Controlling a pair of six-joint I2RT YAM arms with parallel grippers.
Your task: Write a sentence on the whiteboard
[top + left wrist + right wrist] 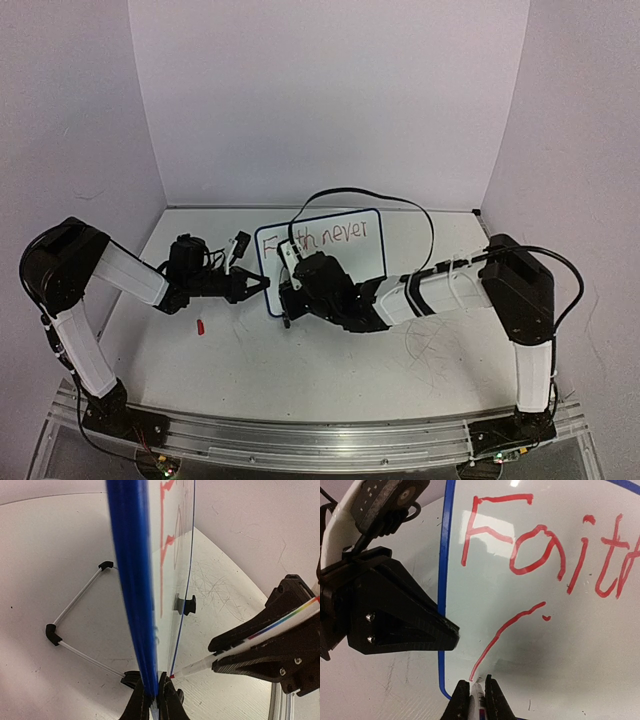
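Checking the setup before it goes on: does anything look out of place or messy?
A small red piece, perhaps a marker cap, lies loose on the table left of the whiteboard, and thin dark scribbles mark the tabletop right of it.

one whiteboard [360, 262], one marker [200, 666], one red object [201, 327], two hands [262, 286] [290, 308]

Whiteboard [350, 258] upright mid-desk [330, 372], both hands at its left end.
Left hand [152, 700] clamps the board's left edge from the left. Right hand [477, 690] is just in front of the btm-left corner w/ marker [197, 667] tip touching the face, below the sentence [325, 238]. Small piece [201, 327] lies on desk, left of board, nearer the arm bases.
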